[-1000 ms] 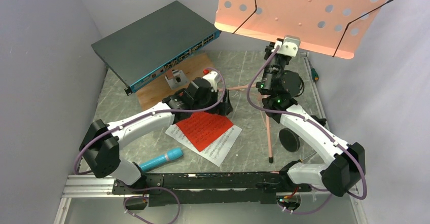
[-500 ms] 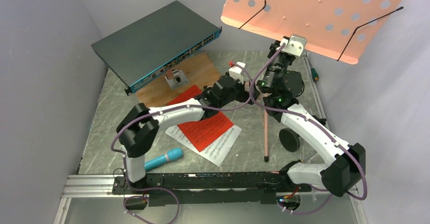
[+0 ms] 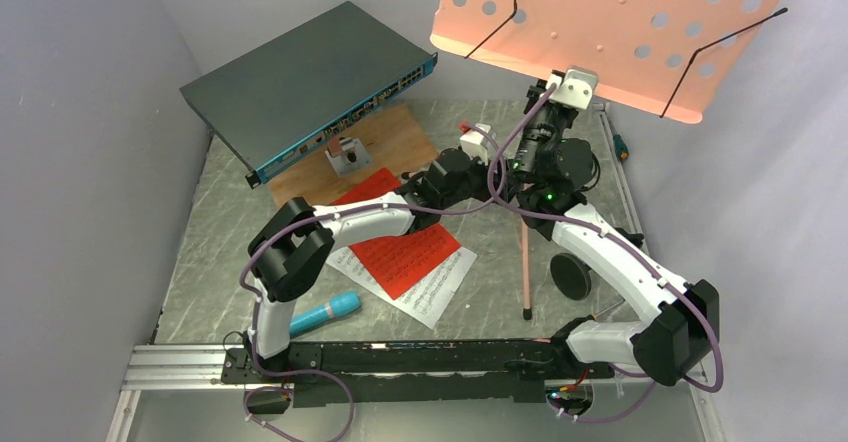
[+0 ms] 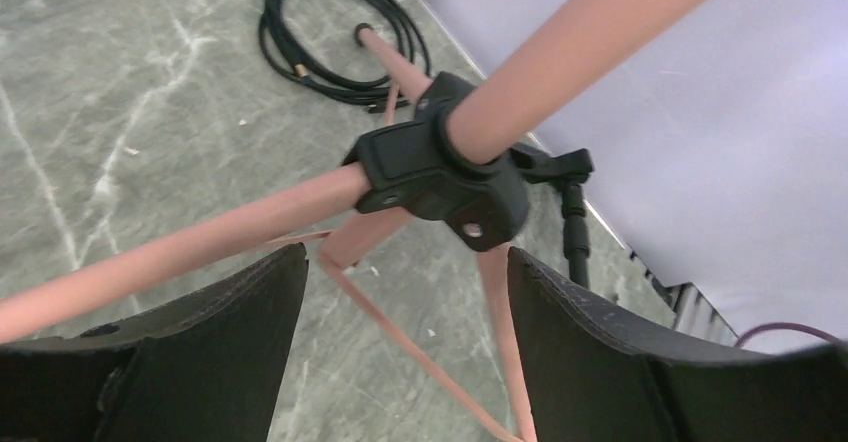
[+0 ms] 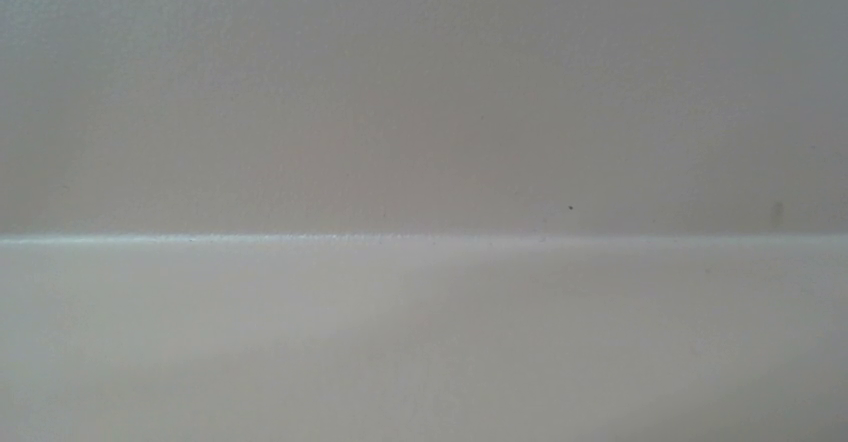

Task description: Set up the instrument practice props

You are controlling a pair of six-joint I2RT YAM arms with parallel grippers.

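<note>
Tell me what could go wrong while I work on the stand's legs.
The left gripper is open astride the black leg hub; closing there may slip off or jolt the stand. The coiled black cable lies at one leg's foot and could snag it. The music stand carries its wide desk high above the legs; a nudge may tip it.

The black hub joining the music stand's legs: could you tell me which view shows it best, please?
The left wrist view: the black hub sits close and sharp, mid-frame. The top external view hides it behind the arms, showing only one pink leg. The right wrist view shows blank grey.
</note>
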